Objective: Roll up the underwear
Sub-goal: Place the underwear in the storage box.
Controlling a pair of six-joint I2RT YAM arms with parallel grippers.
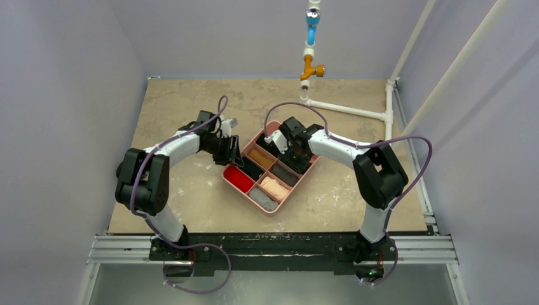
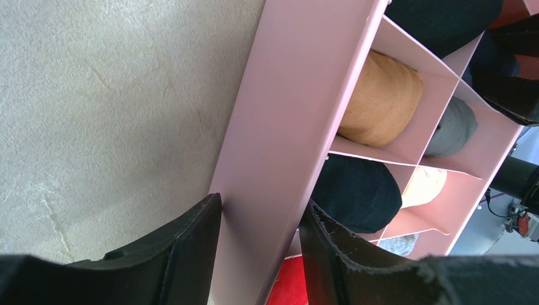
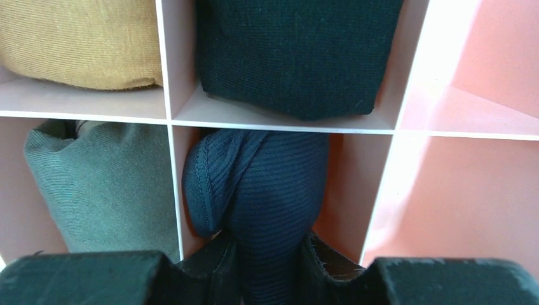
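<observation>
Your right gripper (image 3: 270, 254) is pinched on the underwear (image 3: 267, 184), both jaws drawn in close and pressed into the ribbed navy cloth at the near end of the bundle. The garment is wound into a compact roll with one hemmed edge wrapped across its front, and it sits inside a middle compartment of the pink tray (image 2: 286, 95), between the grey-green roll (image 3: 102, 184) and a white divider, with a black roll (image 3: 292, 51) in the cell beyond. No pale band shows from the wrist view. Your left gripper (image 2: 260, 216) straddles the tray's outer wall, one jaw on the outer face and one on the inner, apparently clamped there to steady it. By the look of things, the rolling itself is done and the bundle is in its slot. What remains is to let go without the roll springing loose, and to free the tray.
</observation>
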